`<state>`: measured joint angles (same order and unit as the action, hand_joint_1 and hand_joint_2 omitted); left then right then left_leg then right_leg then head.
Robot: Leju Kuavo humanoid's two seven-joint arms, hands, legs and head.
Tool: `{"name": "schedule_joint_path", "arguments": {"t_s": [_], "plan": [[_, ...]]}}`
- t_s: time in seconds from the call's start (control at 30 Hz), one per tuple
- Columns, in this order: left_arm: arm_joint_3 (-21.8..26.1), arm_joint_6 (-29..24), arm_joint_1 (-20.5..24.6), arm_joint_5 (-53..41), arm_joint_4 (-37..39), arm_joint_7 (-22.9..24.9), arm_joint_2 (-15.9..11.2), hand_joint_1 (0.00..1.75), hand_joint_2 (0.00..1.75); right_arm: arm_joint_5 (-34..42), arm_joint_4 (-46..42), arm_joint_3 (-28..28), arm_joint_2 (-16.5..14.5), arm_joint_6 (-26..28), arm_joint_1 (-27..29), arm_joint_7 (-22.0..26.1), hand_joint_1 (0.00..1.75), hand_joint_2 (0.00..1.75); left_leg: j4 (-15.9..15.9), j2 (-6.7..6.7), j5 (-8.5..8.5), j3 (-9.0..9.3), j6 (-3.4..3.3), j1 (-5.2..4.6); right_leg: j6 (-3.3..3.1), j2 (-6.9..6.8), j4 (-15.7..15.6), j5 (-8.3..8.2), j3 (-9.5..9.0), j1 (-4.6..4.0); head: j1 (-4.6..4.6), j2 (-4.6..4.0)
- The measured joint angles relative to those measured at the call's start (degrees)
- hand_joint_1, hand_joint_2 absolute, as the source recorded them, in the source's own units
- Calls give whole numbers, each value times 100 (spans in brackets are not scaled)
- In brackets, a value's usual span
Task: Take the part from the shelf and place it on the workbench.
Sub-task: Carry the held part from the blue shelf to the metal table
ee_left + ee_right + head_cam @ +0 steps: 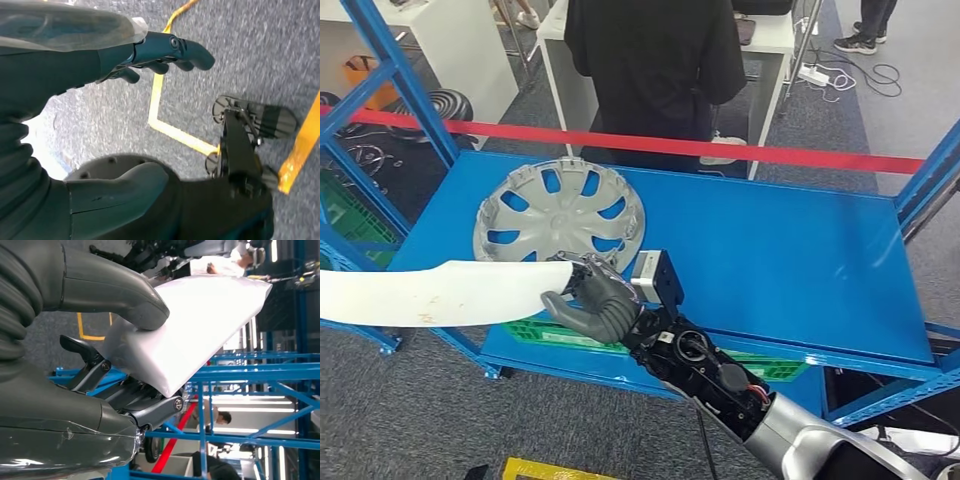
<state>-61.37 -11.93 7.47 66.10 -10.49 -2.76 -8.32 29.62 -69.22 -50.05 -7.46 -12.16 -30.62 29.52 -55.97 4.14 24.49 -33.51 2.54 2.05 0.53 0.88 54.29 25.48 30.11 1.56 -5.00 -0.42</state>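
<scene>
A silver hubcap (pixel 559 214) with curved spoke openings lies flat on the left part of a blue shelf surface (pixel 773 260), framed by blue metal posts (pixel 395 75). A red tape barrier (pixel 743 149) stretches across just beyond it. Behind the tape, a person in black clothing (pixel 652 60) stands at a white table (pixel 773 50). Green crates (pixel 350 215) sit below on the left. Yellow lines (pixel 166 127) mark the grey carpet.

one white part (pixel 433 292), one hubcap (pixel 560 215), perhaps two people.
</scene>
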Motion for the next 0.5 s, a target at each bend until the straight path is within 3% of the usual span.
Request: {"name": "schedule_joint_path", "arguments": {"t_s": [0.07, 0.1, 0.13, 0.17, 0.2, 0.23, 0.3, 0.37, 0.43, 0.5], "plan": [[-3, 0, 20, -2, 0, 0, 0, 0, 175, -1, 3, 0, -3, 3, 1, 6, 175, 175, -706, -242, 346, -351, 22, -15, -56, -119, -32, -9, -16, -13, -15, 0], [-4, 0, 30, -4, 0, -1, -1, 0, 175, -1, 6, 0, -2, 7, 7, 9, 175, 175, -1138, -301, 522, -576, 33, -16, -70, -181, -32, -5, -14, -30, -18, 0], [-5, 0, 33, -8, 0, -1, -3, 0, 175, -4, 8, 0, -2, 14, 17, 11, 175, 175, -1462, -327, 617, -748, 40, -15, -79, -242, -31, 4, -14, -45, -18, 0], [-8, 0, 31, -13, 0, -1, -5, 0, 175, -9, 10, 0, -1, 20, 27, 11, 175, 175, -1588, -342, 606, -820, 42, -15, -85, -301, -30, 13, -18, -56, -19, 0], [-13, 0, 29, -19, 0, -1, -8, 0, 175, -14, 10, 1, -1, 26, 33, 12, 175, 175, -1472, -361, 486, -772, 38, -15, -84, -357, -28, 25, -27, -61, -18, 0], [-21, 0, 29, -23, 0, 0, -15, 0, 175, -20, 10, 1, -1, 31, 35, 13, 175, 175, -1150, -405, 291, -616, 30, -16, -77, -411, -25, 41, -40, -62, -18, 0], [-38, 0, 48, -26, 0, 0, -26, 0, 175, -31, 10, 4, -1, 34, 32, 15, 175, 175, -336, -680, -51, -211, 0, -44, -31, -503, 0, 89, -65, -91, -24, 0], [-47, 0, 86, -26, 0, 0, -33, 0, 175, -48, 13, 14, -1, 30, 29, 26, 175, 175, 49, -866, -140, -40, -79, -83, 27, -600, 23, 135, -79, -144, -3, 0], [-52, 0, 102, -21, 0, 1, -38, 0, 175, -70, 16, 22, -1, 23, 28, 45, 175, 175, 65, -753, -117, -56, -170, -93, 84, -719, 28, 180, -102, -162, 35, 0], [-55, 0, 95, -17, 0, 4, -38, 0, 175, -91, 18, 27, -1, 22, 28, 59, 175, 175, 73, -613, -113, -53, -230, -84, 143, -583, 197, 335, -67, -129, 52, 0]]}}
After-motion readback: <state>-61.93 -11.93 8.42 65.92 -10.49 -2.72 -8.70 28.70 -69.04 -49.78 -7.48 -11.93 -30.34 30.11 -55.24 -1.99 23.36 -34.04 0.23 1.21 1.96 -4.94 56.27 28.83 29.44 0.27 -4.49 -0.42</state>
